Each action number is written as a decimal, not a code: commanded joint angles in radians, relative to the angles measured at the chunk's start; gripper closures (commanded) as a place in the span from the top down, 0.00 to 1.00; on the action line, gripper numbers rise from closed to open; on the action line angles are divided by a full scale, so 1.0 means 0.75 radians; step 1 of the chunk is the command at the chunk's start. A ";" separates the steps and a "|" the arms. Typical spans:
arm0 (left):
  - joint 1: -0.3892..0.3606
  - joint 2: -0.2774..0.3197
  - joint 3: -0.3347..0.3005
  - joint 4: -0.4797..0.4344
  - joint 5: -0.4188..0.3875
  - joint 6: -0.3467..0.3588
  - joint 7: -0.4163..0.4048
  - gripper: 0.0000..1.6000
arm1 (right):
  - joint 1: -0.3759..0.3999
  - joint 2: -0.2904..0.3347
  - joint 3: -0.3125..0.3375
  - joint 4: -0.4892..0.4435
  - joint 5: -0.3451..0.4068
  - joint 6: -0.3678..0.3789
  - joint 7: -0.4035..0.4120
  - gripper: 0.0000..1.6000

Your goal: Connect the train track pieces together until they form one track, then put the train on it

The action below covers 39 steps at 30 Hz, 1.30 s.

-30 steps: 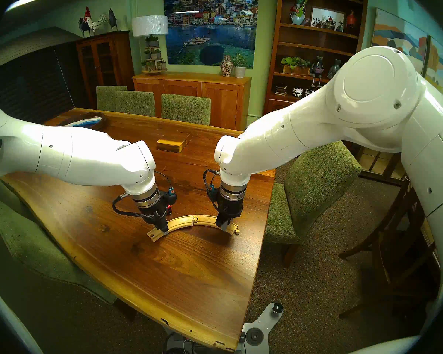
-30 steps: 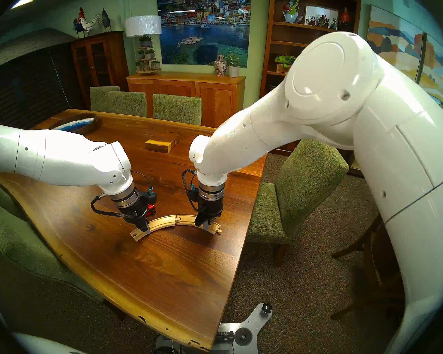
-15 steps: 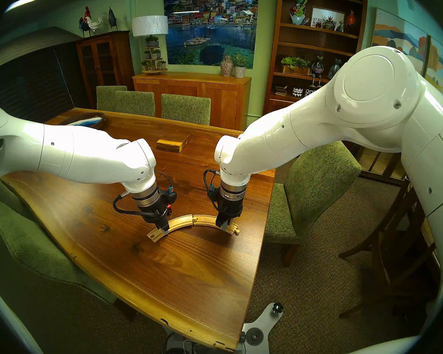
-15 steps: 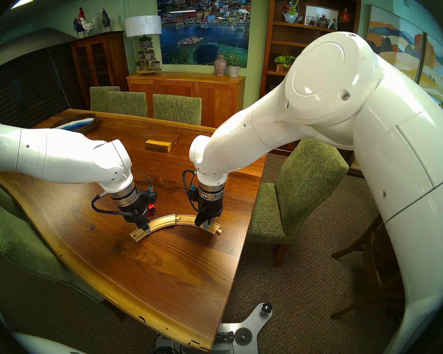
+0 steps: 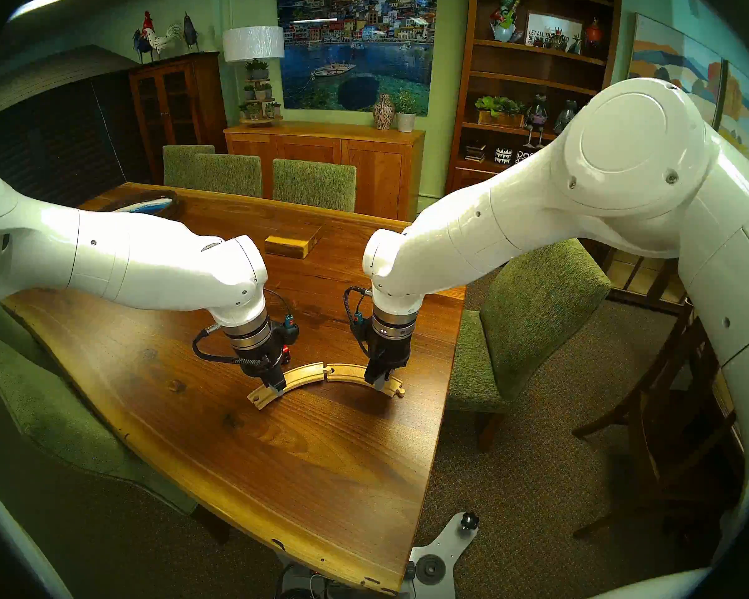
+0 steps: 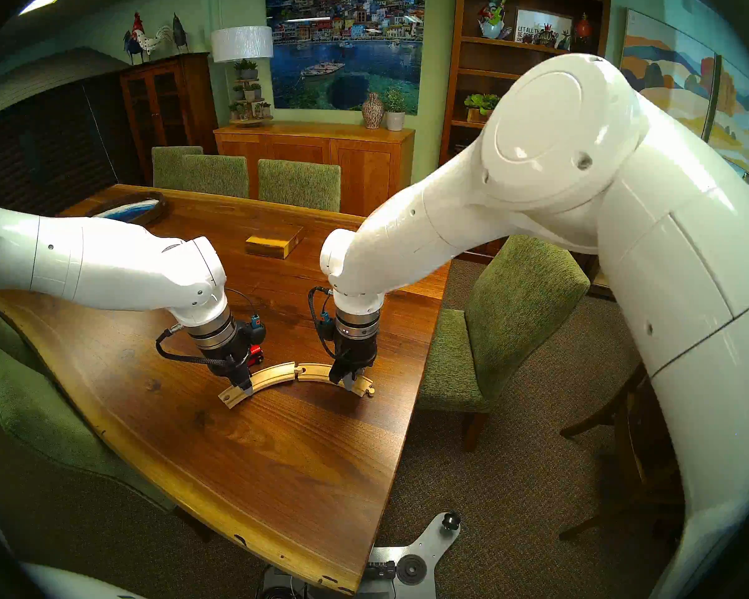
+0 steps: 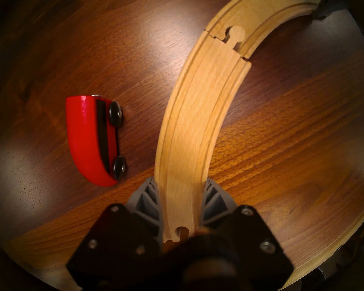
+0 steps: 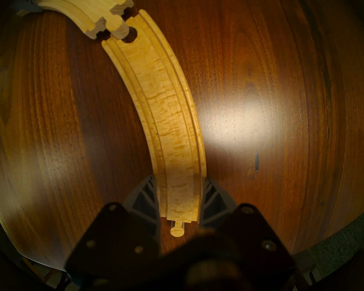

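Left claw (image 7: 180, 202) clamped across the left pale-wood curved grooved track piece (image 7: 195, 120), near its hole end. Right claw (image 8: 180, 200) clamped on the right pale-wood curved track piece (image 8: 166, 107), near its free peg end. Both pieces on the dark wooden desk (image 5: 321, 477), long axes meeting end to end between the claws. Peg over the hole, askew, not seated; inner gap shows. Glossy red toy train (image 7: 93, 139) on its side just beside left piece. Since the earlier frame: left arm shifted slightly, joint slightly more open.
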 commanded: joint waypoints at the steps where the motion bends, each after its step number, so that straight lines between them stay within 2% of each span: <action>1: -0.026 -0.015 -0.030 0.003 -0.003 -0.008 0.005 0.00 | 0.013 0.003 0.003 0.008 0.003 0.003 -0.003 0.00; 29: -0.026 -0.042 -0.027 0.004 -0.002 0.022 -0.014 0.00 | 0.013 0.003 0.003 0.008 0.004 0.003 -0.003 0.00; 30: -0.026 -0.042 -0.027 0.005 -0.002 0.023 -0.014 0.30 | 0.013 0.003 0.003 0.008 0.004 0.003 -0.003 0.00; 32: -0.025 -0.042 -0.027 0.005 -0.001 0.023 -0.014 0.43 | 0.013 0.003 0.003 0.008 0.004 0.003 -0.003 0.00; 33: -0.025 -0.042 -0.027 0.005 0.000 0.023 -0.014 0.45 | 0.013 0.003 0.003 0.008 0.004 0.003 -0.003 0.00; 37: -0.024 -0.038 -0.028 0.003 0.003 0.019 -0.017 0.72 | 0.013 0.003 0.003 0.008 0.004 0.003 -0.003 0.00; 38: -0.025 -0.036 -0.028 0.002 0.004 0.019 -0.018 0.88 | 0.013 0.003 0.003 0.008 0.004 0.003 -0.003 0.00; 39: -0.026 -0.034 -0.028 0.000 0.004 0.018 -0.019 0.96 | 0.013 0.003 0.003 0.008 0.004 0.003 -0.003 0.00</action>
